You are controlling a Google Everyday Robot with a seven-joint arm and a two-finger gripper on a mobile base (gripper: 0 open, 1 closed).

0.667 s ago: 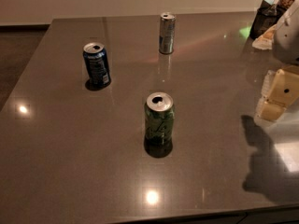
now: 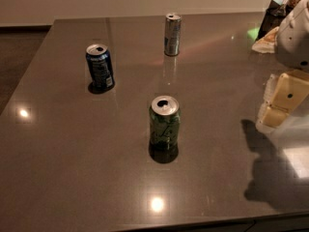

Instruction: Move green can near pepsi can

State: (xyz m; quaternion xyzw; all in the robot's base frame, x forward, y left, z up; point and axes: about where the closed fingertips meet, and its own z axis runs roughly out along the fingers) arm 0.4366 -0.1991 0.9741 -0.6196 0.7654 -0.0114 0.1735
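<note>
The green can (image 2: 164, 121) stands upright near the middle of the dark table (image 2: 58, 168), with a silver top and an open tab. The pepsi can (image 2: 100, 66), dark blue with light print, stands upright to the back left of it, well apart. My gripper (image 2: 280, 103), cream coloured under a white arm, hangs over the table's right side, far to the right of the green can and holding nothing that I can see.
A slim silver can (image 2: 172, 34) stands upright at the back centre. Bags and a green item (image 2: 270, 25) lie at the back right corner. The table's front edge runs along the bottom of the view.
</note>
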